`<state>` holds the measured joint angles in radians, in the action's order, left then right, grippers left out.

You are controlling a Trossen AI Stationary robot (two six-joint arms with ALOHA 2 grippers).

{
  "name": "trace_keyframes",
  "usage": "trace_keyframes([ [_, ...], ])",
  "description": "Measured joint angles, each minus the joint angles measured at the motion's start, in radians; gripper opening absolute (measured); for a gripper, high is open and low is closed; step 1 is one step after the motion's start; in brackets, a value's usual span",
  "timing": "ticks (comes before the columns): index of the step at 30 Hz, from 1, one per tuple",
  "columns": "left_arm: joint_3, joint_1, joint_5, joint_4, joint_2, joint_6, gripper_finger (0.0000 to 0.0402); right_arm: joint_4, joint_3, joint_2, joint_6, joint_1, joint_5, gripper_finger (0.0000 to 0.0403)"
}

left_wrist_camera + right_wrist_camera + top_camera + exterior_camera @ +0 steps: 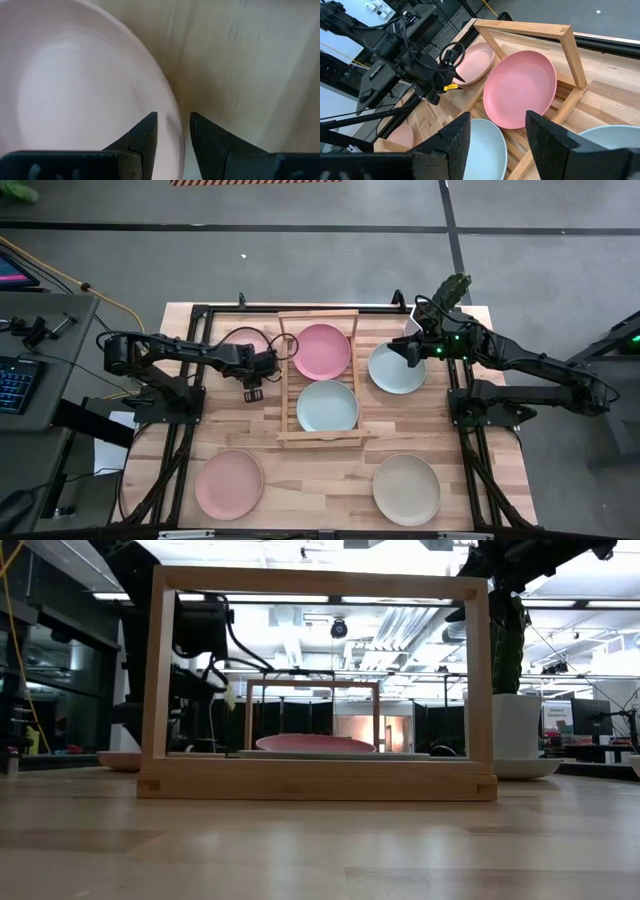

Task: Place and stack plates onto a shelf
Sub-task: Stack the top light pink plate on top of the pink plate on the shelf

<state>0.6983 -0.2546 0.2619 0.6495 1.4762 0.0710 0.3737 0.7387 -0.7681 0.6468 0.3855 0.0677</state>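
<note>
I see the shelf (318,380) standing mid-table (330,490), long axis running away from me. Two plates lie on its slats: a pink plate (322,350) at the far end and a pale blue-green plate (327,406) at the near end, just beside each other, not overlapping. In the low view the pink one (316,743) shows as a thin rim through the wooden end frame (318,680).

My left pincer (262,366) is low at the shelf's left rail, at the near edge of a second pink plate (245,343) that lies on the table and is mostly hidden under the arm. In the left wrist view the fingers (145,137) straddle that plate's rim (167,107) with a narrow gap between them; the jaws are spread and not pressing on it, so I log it as released.

My right pincer (410,348) hangs over the far edge of another pale blue-green plate (396,368), which rests on the table just right of the shelf. Its fingers (457,135) are well apart, nothing between them.

Two more plates sit near the table's front edge, well apart: pink at front left (229,483), cream at front right (406,488). A potted plant (452,288) stands at the far right corner.
</note>
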Motion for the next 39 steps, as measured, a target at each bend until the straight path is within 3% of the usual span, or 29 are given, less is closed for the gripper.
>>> trace_keyframes([
  [6,0.0,0.0,0.009,0.0,0.029,-0.017,0.0092,0.001,0.0,0.0,0.0,0.0,0.0,0.0172],
  [12,0.023,0.0,0.015,0.04,0.027,-0.068,0.0011,0.003,0.0,0.0,0.0,0.0,0.0,0.0172],
  [21,0.195,0.03,-0.053,0.3,-0.111,-0.073,0.0003,0.003,0.0,0.0,0.003,0.0,0.0,0.0172],
  [24,0.264,0.064,-0.125,0.323,-0.2,-0.043,0.0002,0.003,0.0,0.0,0.007,0.0,0.0,0.0172],
  [28,0.355,0.128,-0.131,0.317,-0.251,-0.015,0.0002,0.003,0.0,0.0,0.007,0.0,0.0,0.0172],
  [33,0.418,0.184,-0.123,0.225,-0.188,0.047,0.0001,0.003,0.0,0.0,0.007,0.0,0.0,0.0172],
  [39,0.472,0.221,-0.122,0.02,-0.003,0.198,0.0001,0.003,0.0,0.0,0.026,0.0,0.004,0.0172],
])
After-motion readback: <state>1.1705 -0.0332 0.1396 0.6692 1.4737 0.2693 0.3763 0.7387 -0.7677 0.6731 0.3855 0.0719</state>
